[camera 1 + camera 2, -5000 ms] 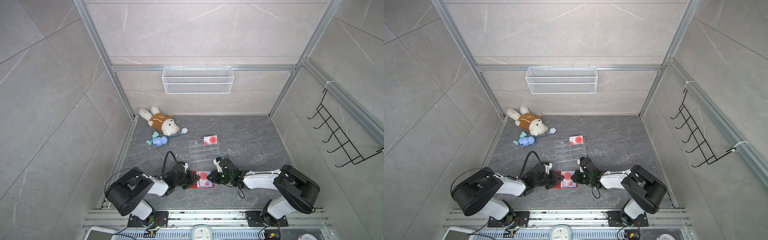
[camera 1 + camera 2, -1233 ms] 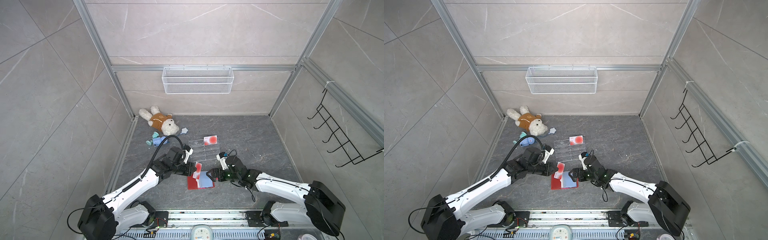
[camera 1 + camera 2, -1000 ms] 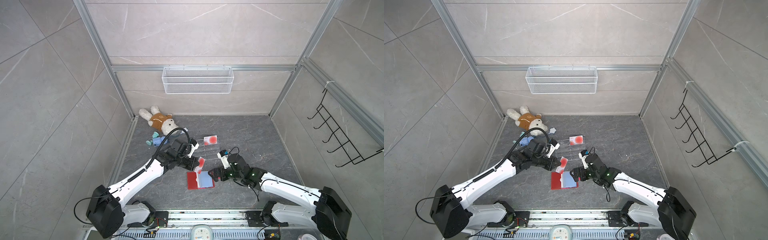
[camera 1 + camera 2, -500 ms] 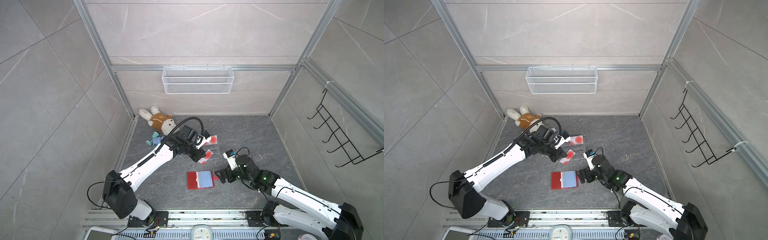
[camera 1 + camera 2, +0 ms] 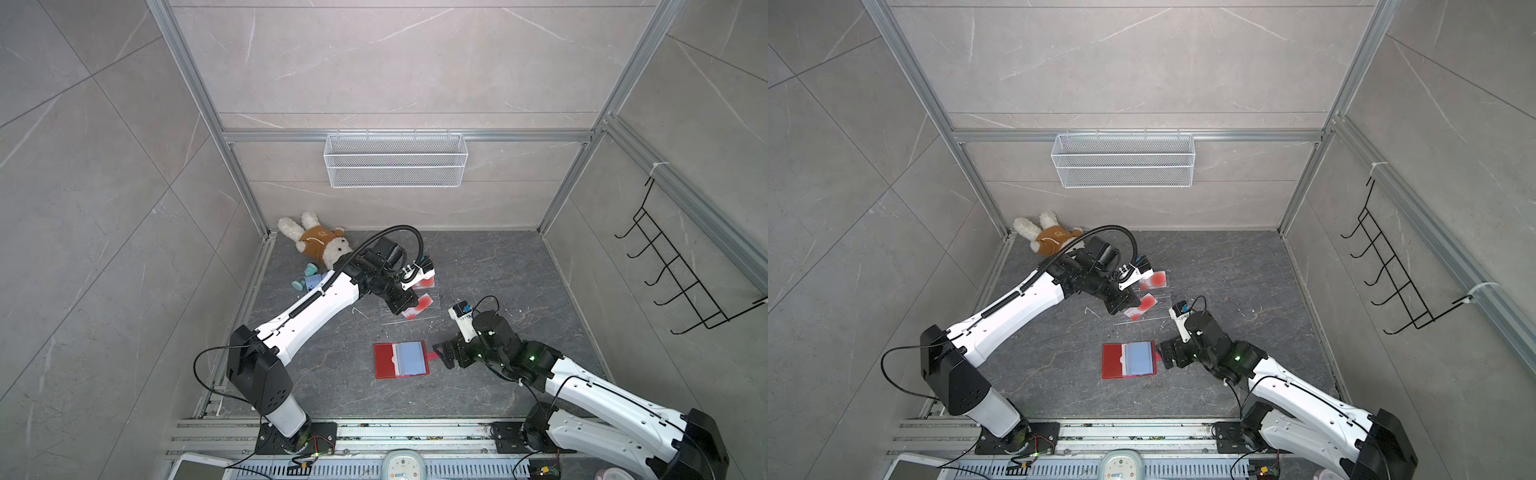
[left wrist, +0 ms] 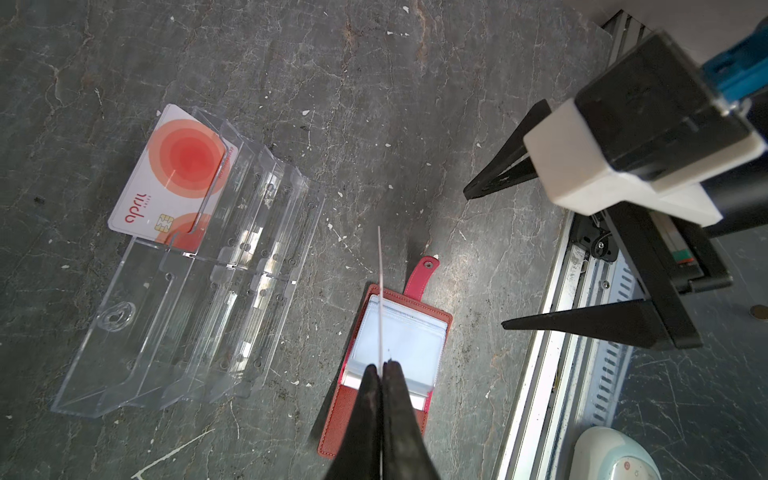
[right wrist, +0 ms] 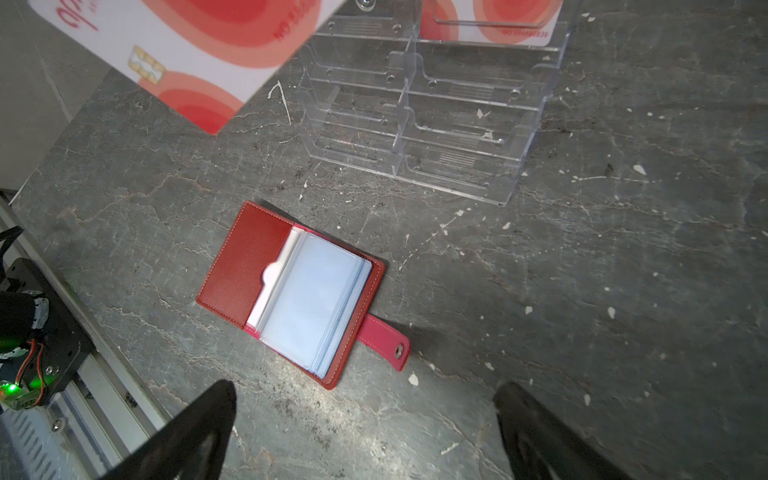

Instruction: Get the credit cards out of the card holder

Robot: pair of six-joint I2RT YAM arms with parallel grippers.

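Observation:
The red card holder (image 5: 388, 361) (image 5: 1115, 361) lies open on the floor, pale blue sleeves up and strap tab to the right. It shows in the left wrist view (image 6: 395, 345) and the right wrist view (image 7: 291, 291) too. My left gripper (image 5: 405, 311) (image 5: 1122, 308) (image 6: 380, 368) is shut on one of the credit cards (image 5: 419, 306) (image 5: 1143, 305) (image 6: 380, 286) (image 7: 187, 50), held above the clear acrylic stand (image 5: 432, 311) (image 6: 187, 316). Another credit card (image 5: 424, 283) (image 6: 174, 174) stands in the stand's back tier. My right gripper (image 5: 442, 355) (image 5: 1165, 353) (image 7: 363, 388) is open, just right of the strap tab, holding nothing.
A plush bunny (image 5: 316, 243) and a small blue toy (image 5: 309, 283) lie at the back left. A white wire basket (image 5: 395, 160) hangs on the back wall and a black hook rack (image 5: 681, 282) on the right wall. A metal rail (image 5: 374, 432) runs along the front edge.
My left gripper has carried the card from over the card holder back to the acrylic stand. My right gripper has drawn back to the right, off the card holder, and has opened.

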